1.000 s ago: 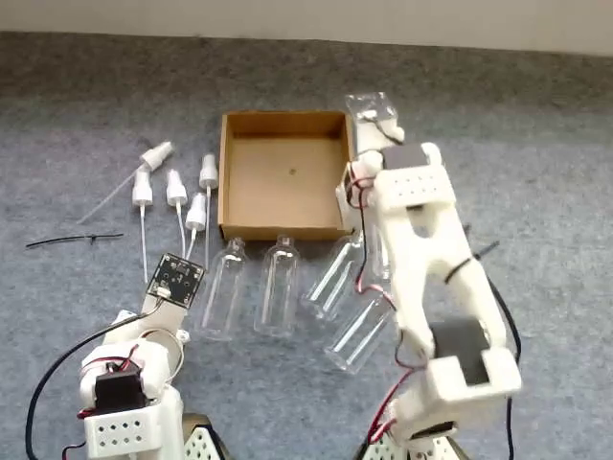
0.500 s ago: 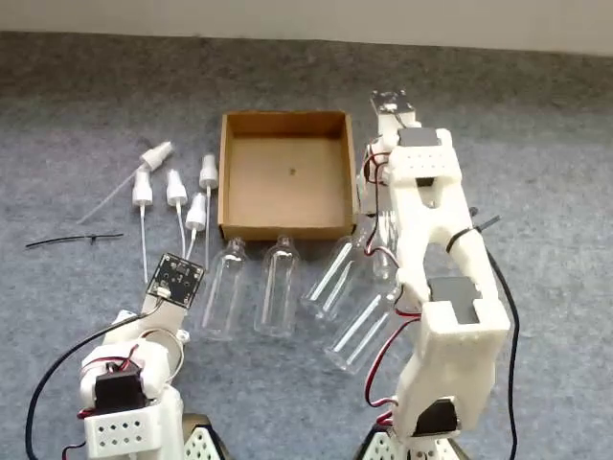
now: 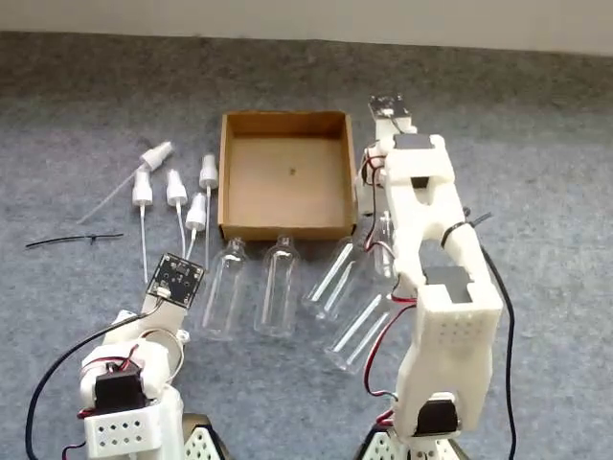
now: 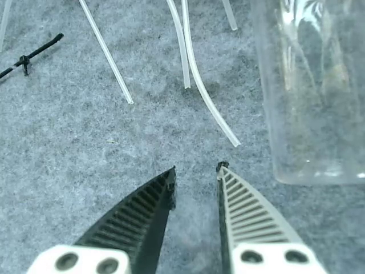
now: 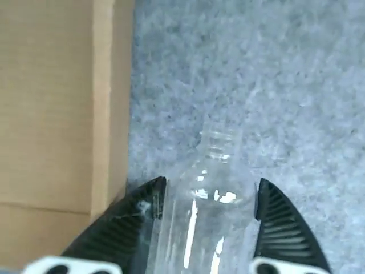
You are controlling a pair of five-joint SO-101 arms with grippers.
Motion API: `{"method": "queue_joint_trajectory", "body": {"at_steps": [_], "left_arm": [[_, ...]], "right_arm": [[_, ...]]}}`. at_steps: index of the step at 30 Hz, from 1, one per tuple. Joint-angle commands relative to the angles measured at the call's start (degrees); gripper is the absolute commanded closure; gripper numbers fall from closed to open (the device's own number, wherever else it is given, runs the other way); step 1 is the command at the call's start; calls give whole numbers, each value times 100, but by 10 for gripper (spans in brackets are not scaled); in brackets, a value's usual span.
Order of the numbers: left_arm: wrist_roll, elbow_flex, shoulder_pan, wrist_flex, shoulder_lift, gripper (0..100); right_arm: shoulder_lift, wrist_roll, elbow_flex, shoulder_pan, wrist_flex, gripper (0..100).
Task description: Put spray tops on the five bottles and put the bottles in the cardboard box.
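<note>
High view: cardboard box [image 3: 223,182] sits open and empty mid-tabletop [image 3: 546,192]. Five spray tops [image 3: 175,187] lie on the left arm's side of the box, their dip tubes trailing toward the arms. Four bottles [image 3: 279,287] lie capless in a loose row along the box's near wall. No top fitted, nothing boxed: task judged to be at its first bottle.

Right wrist view: right end effector [image 5: 211,181] pinches a fifth bottle [image 5: 215,151] at the shoulders, one finger on each side, neck pointing away from the camera. Mouth is bare. This bottle sits just outside the box's side wall, over grey tabletop rather than over the box floor. Cannot tell whether it rests on the surface or hangs above it. Judgement: gripping below the neck leaves the mouth free for a top. Keeping it outside the box fits that, since an uncapped bottle does not belong inside yet.

Left wrist view: left end effector [image 4: 196,170] is slightly spread with nothing between its fingers. It is low over the tabletop, near the ends of the dip tubes [image 4: 199,85] and beside the base of one of the bottles. Judgement: it is stationed on the tops' side to fetch one. A black cable tie [image 3: 72,240] lies to the left of the tops, well apart from the box.
</note>
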Motion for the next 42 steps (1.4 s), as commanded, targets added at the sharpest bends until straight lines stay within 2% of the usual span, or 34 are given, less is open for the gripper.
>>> {"method": "queue_joint_trajectory", "body": {"at_steps": [1,4,6,9,11,15,18,20,22,27,31,35,40,42], "left_arm": [[-44,119,-84,88,48,880],[-44,119,-75,88,48,880],[-44,119,-75,79,48,880],[-70,119,-119,-70,40,877],[-114,119,-321,-422,40,877],[-431,110,-1218,-1292,40,878],[-624,-13,-1367,-1503,84,877],[-738,-251,-1393,-1495,101,877],[-730,-611,-1420,-1248,101,877],[-730,-1719,-1385,-466,119,877],[-721,-2018,-1385,-431,470,877],[-730,-2299,-1323,-448,1868,877],[-659,-3196,-558,-404,3846,877],[-246,-3530,-312,-422,4514,877]], "right_arm": [[-13,62,-409,347,207,830],[-57,70,-831,611,567,923],[-66,352,-1121,769,848,962],[-66,853,-1666,875,1411,965],[-75,879,-2158,919,1877,965],[-75,870,-3345,919,2774,964],[-66,888,-4136,919,3310,964],[-66,897,-4444,1007,3319,964],[-31,1055,-4242,1174,3310,965],[-31,2084,-2941,1499,3116,965],[-57,2180,-1956,1763,2475,965],[-75,2189,-1095,2079,1771,965],[-84,2154,-488,2149,1534,965],[-92,2145,-382,2141,1481,965]]}}
